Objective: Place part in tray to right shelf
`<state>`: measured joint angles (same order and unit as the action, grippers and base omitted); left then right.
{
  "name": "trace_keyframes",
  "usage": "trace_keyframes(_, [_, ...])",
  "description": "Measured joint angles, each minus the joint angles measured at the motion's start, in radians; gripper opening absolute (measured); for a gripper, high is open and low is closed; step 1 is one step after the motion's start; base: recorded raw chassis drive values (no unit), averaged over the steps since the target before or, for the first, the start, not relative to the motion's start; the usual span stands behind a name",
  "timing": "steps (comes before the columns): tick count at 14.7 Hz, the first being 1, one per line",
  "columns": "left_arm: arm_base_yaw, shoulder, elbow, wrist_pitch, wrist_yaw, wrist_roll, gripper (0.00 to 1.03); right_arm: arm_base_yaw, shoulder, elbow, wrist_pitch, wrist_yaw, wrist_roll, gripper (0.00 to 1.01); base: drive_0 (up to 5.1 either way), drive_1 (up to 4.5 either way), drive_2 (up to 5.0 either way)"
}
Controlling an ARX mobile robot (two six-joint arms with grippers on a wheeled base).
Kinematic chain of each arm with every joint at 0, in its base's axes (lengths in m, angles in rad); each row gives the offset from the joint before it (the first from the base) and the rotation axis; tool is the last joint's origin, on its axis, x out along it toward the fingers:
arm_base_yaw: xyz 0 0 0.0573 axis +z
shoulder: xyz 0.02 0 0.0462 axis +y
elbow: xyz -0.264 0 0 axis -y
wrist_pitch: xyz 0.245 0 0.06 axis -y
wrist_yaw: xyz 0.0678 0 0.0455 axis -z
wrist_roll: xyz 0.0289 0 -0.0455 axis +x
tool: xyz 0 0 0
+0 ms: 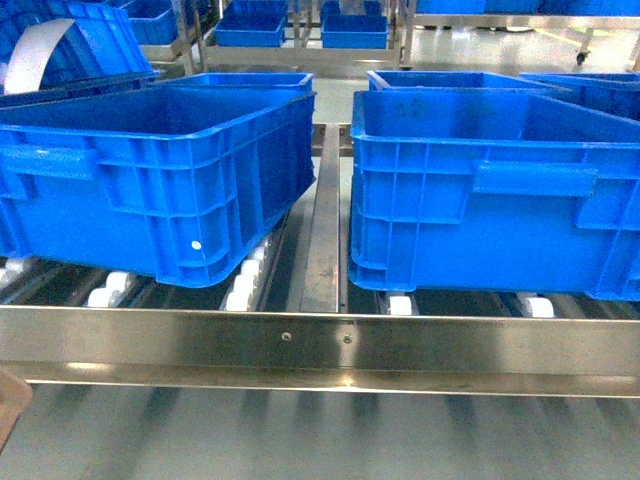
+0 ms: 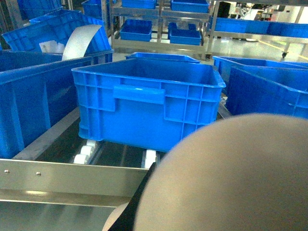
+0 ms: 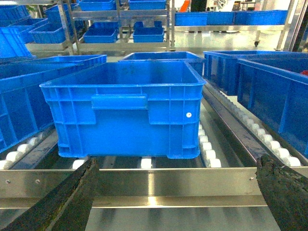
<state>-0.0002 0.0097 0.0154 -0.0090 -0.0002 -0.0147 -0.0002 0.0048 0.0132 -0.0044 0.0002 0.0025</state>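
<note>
Stainless-steel right shelf point(image 1: 320, 340) crosses the lower head frame, white rollers point(image 1: 238, 292) behind its front rail, two blue crates point(image 1: 160, 180) resting on them. Right gripper point(image 3: 175, 192) spread wide, grasping nothing, at the bottom of its wrist frame. Left gripper partly hidden behind a beige blur point(image 2: 231, 178); it is closed on the part. Part is that beige blur.

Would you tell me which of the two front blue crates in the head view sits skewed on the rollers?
The left crate; its corner points toward the camera, while the right crate faces squarely.
</note>
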Motion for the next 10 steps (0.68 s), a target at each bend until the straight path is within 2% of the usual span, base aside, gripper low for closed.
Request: trace_keyframes(10, [0.000, 0.000, 0.000, 0.000, 0.000, 0.000, 0.13, 0.000, 0.000, 0.000, 0.000, 0.000, 0.000, 0.98, 0.0, 0.00, 0.0])
